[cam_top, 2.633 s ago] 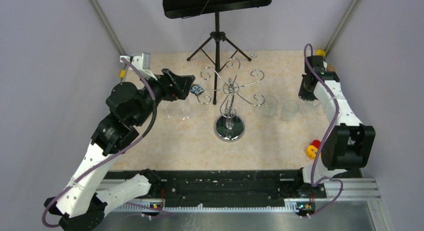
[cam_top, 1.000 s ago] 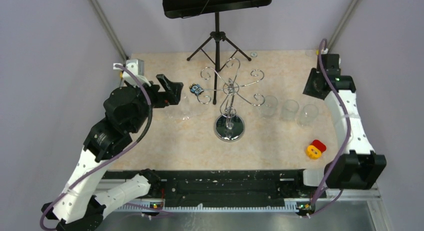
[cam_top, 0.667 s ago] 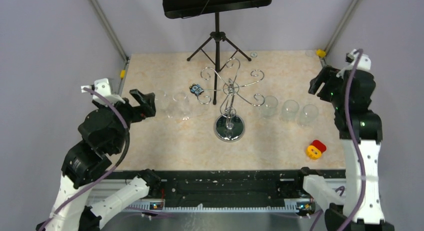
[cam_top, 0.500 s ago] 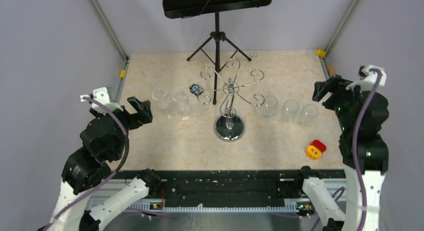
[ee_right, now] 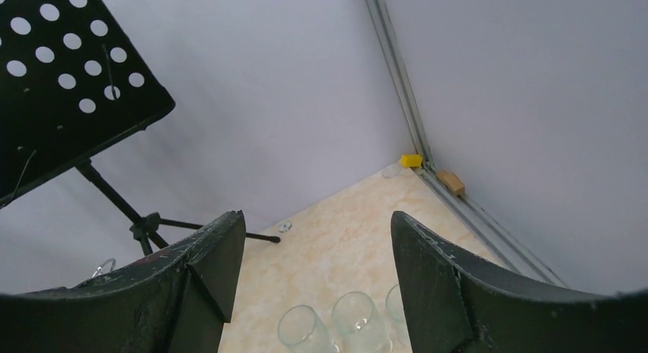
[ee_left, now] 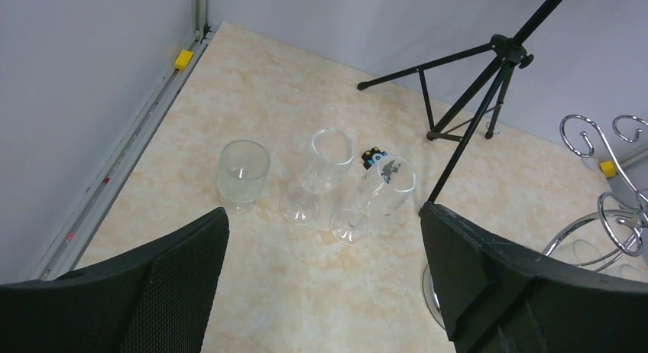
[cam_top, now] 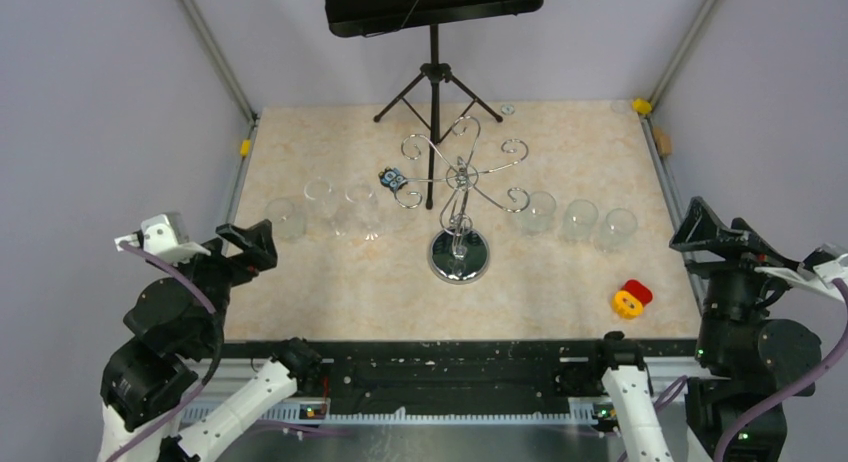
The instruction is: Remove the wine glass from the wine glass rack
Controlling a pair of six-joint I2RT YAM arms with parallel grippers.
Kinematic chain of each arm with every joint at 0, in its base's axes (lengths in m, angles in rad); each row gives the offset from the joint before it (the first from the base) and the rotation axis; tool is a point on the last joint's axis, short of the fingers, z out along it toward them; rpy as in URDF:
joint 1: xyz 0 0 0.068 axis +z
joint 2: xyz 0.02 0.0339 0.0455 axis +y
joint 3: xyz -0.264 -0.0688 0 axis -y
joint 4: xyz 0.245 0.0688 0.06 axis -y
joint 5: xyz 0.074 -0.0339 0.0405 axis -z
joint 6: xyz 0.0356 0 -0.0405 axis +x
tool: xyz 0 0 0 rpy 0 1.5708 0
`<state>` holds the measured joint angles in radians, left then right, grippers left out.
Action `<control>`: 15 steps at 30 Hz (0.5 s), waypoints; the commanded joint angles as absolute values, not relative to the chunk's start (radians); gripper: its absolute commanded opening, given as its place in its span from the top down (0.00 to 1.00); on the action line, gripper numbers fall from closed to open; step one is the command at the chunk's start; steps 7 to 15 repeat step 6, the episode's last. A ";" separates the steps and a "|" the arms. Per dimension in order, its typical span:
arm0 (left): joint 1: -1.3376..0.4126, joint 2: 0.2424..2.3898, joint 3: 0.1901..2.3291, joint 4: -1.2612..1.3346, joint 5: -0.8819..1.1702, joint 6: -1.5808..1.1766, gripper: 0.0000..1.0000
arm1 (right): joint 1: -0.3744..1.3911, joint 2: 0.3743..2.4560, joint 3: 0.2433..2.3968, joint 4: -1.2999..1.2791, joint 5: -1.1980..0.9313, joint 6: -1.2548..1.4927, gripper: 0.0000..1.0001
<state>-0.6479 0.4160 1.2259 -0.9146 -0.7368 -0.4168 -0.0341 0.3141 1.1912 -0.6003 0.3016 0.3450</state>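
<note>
Overhead: the wine glass rack stands central on the desk, its hooks apparently bare, three wine glasses upright either side, left claw and right claw both open and empty at the near corners. Left wrist: wide-set fingers frame the three left glasses, well apart. Right wrist: spread fingers frame three glasses and the music stand; removal looks finished, so only parking remains.

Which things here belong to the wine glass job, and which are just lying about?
Job in hand: wine glass rack; left trio of wine glasses; right trio of wine glasses.

Lying about: black music stand; yellow and red object; small blue item.
</note>
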 commanded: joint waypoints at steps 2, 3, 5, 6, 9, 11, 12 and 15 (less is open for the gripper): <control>-0.646 0.381 1.212 -0.861 -0.754 -0.401 0.01 | -0.036 0.318 1.175 -0.573 0.331 0.380 0.30; -0.646 0.380 1.211 -0.862 -0.762 -0.403 0.01 | -0.036 0.318 1.170 -0.571 0.327 0.384 0.30; -0.646 0.378 1.209 -0.864 -0.771 -0.406 0.01 | -0.036 0.319 1.162 -0.569 0.320 0.392 0.30; -0.647 0.374 1.207 -0.862 -0.762 -0.405 0.01 | -0.035 0.320 1.159 -0.569 0.315 0.394 0.30; -0.647 0.374 1.207 -0.862 -0.762 -0.405 0.01 | -0.035 0.320 1.159 -0.569 0.315 0.394 0.30; -0.647 0.374 1.207 -0.862 -0.762 -0.405 0.01 | -0.035 0.320 1.159 -0.569 0.315 0.394 0.30; -0.647 0.374 1.207 -0.862 -0.762 -0.405 0.01 | -0.035 0.320 1.159 -0.569 0.315 0.394 0.30; -0.647 0.374 1.207 -0.862 -0.762 -0.405 0.01 | -0.035 0.320 1.159 -0.569 0.315 0.394 0.30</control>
